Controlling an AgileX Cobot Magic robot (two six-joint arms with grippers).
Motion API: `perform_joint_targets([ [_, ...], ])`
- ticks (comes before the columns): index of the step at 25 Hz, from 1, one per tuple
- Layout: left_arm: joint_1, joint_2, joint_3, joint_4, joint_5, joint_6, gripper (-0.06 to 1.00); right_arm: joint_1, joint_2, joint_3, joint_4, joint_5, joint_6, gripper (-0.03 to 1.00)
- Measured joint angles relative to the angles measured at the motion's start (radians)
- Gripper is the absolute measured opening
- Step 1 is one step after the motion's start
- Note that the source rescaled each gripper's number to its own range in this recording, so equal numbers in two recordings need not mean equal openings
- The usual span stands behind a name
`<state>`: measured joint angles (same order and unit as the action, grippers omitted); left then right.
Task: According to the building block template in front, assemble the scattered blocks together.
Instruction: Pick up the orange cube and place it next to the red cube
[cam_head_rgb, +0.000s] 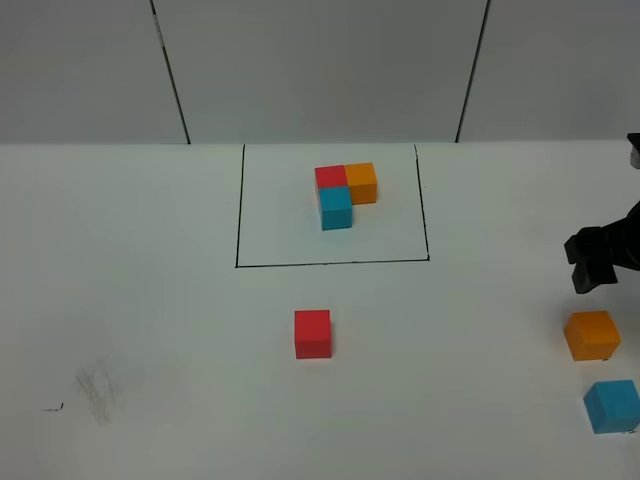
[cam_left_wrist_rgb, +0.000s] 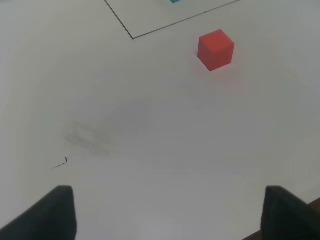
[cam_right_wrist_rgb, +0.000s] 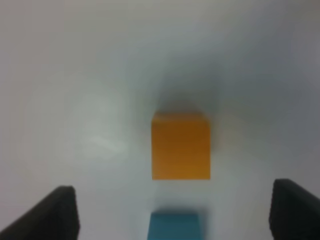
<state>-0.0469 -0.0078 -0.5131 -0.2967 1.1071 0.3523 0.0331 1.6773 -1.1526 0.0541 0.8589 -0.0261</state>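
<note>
Outside the framed template (cam_head_rgb: 345, 195) lie three scattered blocks: red (cam_head_rgb: 312, 333), orange (cam_head_rgb: 591, 335), blue (cam_head_rgb: 612, 405).

The high camera looks down on the whole table (cam_head_rgb: 130, 250). The left wrist camera sees the red cube (cam_left_wrist_rgb: 216, 49) obliquely, the right one the orange cube (cam_right_wrist_rgb: 180, 145) from close; the high view shares both.

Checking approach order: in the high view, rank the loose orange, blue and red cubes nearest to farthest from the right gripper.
1. Orange cube, beside the right gripper, far right.
2. Blue cube, front right corner.
3. Red cube, mid-table.
</note>
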Motion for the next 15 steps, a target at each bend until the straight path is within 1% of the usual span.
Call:
perform_joint_targets([
  [10,0.0,0.0,0.0,0.0,0.0,0.0,0.85,0.0,0.128,-0.001,0.0,-0.019,0.0,0.67],
  [15,0.0,0.0,0.0,0.0,0.0,0.0,0.85,0.0,0.158,-0.001,0.0,-0.031,0.0,0.67],
])
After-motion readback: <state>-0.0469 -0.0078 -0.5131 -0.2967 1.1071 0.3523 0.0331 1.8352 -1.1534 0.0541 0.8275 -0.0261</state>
